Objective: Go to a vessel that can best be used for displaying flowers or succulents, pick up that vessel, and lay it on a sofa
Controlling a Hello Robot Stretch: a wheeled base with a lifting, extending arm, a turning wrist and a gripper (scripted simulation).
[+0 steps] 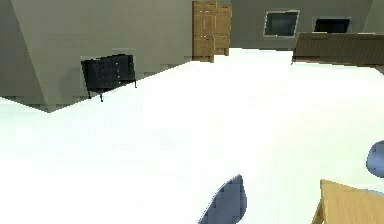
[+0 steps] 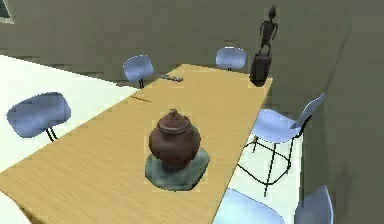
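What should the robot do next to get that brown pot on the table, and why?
Probably reach the arm out over the table toward the brown round pot. It stands near the middle of the arm side view, on a greenish base, with bare tabletop around it.

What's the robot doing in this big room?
The robot is next to a long wooden table with blue-grey chairs around it. A round brown pot rests on a greenish base in the middle of the table. At the far end, a small dark vessel stands under a dark statue. Both are on the table, not yet picked up. Ahead, white floor stretches to a dark dresser and a wooden door.
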